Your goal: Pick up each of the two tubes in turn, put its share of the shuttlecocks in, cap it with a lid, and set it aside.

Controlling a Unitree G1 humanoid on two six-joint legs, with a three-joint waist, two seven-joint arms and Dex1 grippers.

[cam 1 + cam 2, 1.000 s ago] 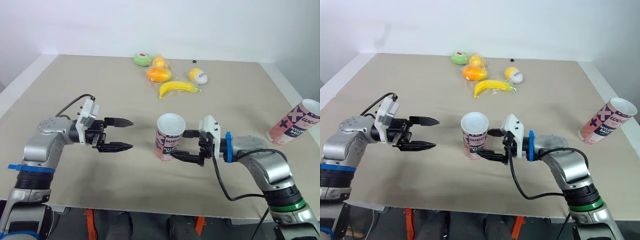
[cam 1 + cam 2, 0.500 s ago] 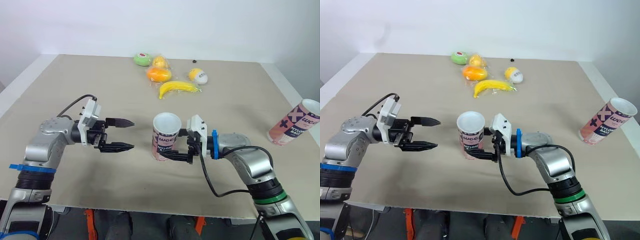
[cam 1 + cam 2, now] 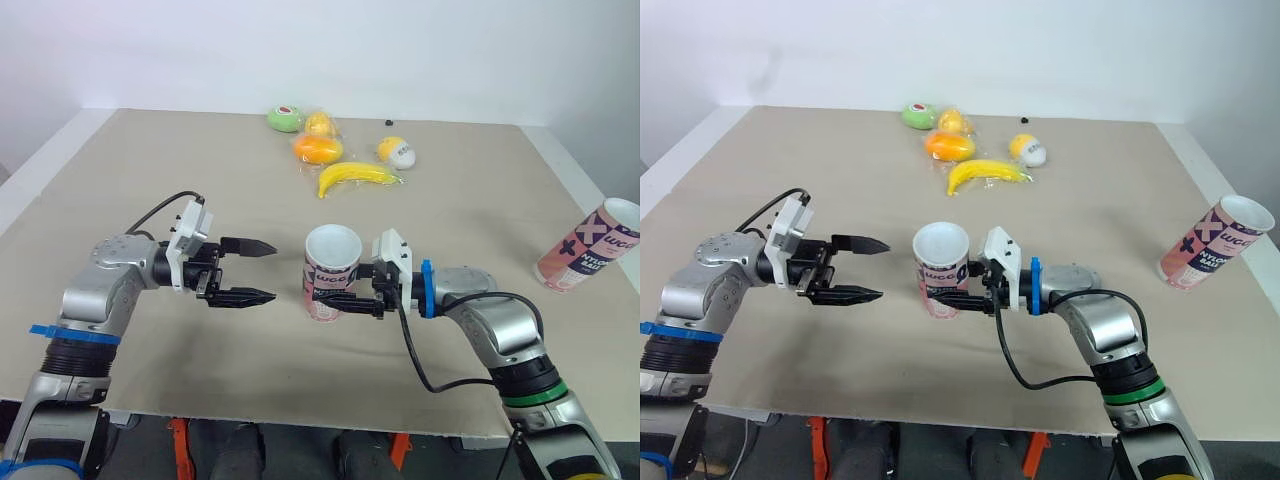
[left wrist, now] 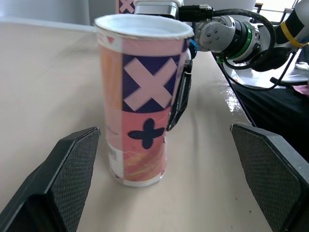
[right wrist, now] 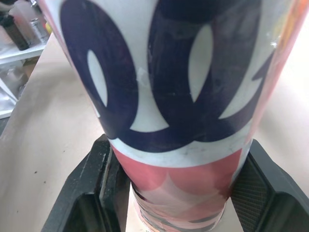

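While the right tool clasps the upright tube low on its wall, lift straight off the desk without tilting; the left tool, spread wide, hovers just beside the tube, so avoid knocking it

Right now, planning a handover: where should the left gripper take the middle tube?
Its wall just under the rim, coming level from the robot's left. The tube stands upright, the right gripper clamps its lower half from the right, and the open left gripper faces its bare side.
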